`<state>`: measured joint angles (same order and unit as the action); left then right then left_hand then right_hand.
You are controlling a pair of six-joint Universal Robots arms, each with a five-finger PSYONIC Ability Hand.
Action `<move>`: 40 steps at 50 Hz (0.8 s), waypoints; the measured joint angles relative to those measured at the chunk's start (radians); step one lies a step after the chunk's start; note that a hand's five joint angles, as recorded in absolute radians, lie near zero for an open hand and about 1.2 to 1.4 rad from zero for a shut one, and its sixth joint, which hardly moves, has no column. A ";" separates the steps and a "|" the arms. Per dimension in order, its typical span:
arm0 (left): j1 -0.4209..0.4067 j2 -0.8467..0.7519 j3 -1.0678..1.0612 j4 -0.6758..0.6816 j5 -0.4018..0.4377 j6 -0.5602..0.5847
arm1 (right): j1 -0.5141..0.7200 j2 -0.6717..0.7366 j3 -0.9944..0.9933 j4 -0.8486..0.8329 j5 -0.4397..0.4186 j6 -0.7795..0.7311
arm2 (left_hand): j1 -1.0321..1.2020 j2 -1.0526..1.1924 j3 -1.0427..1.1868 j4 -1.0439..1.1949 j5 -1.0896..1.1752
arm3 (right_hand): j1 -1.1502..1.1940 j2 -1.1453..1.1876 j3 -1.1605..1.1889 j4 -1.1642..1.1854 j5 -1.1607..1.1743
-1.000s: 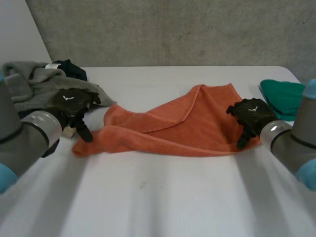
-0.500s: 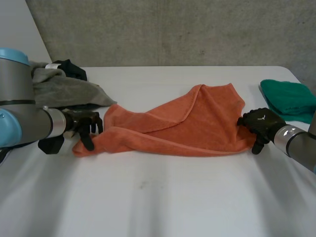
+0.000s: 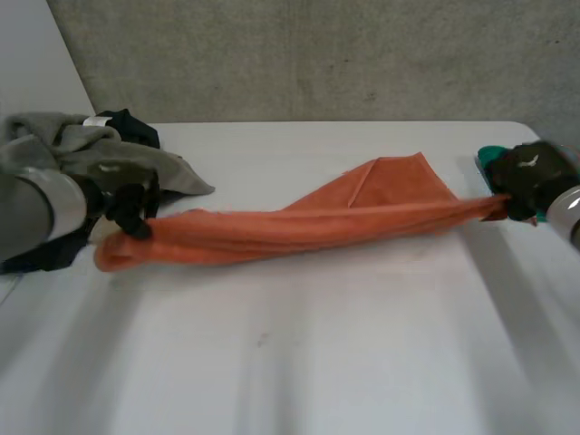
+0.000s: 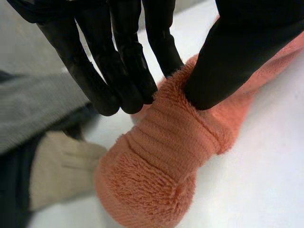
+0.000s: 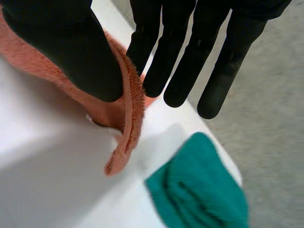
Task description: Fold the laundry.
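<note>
— What did we see at the left of the bench (image 3: pixel 299 362)?
— A heap of grey clothes (image 3: pixel 63 145), and just beside it the left hand (image 3: pixel 127 201), its fingers (image 4: pixel 126 61) and thumb pinching 1 bunched end of the orange towel (image 3: pixel 299 222).
— And the towel itself?
— We found it stretched into a long rope across the bench, 1 flap peaking past the middle.
— The right side?
— The right hand (image 3: pixel 530 172) pinched the other end between thumb and fingers, next to a green cloth (image 5: pixel 199 194).

No writing can be read; the white tag (image 3: pixel 91 120) on the grey garment (image 3: pixel 63 149) is illegible.
</note>
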<state>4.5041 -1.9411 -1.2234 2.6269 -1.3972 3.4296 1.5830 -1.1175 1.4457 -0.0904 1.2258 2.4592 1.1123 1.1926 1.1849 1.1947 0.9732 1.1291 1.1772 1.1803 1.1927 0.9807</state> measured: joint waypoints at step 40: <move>-0.090 -0.149 0.470 0.879 -0.234 0.088 | 0.087 0.105 -0.662 -0.353 0.283 0.321 | 0.010 0.003 0.004 0.005 0.009 | 0.000 0.000 0.006 0.001 0.000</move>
<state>4.4144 -2.0899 -0.7537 3.5063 -1.6317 3.5177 1.6702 -1.0128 0.7835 -0.4434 1.5090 2.7799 1.1220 1.1960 1.1884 1.1993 0.9826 1.1291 1.1772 1.1861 1.1939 0.9808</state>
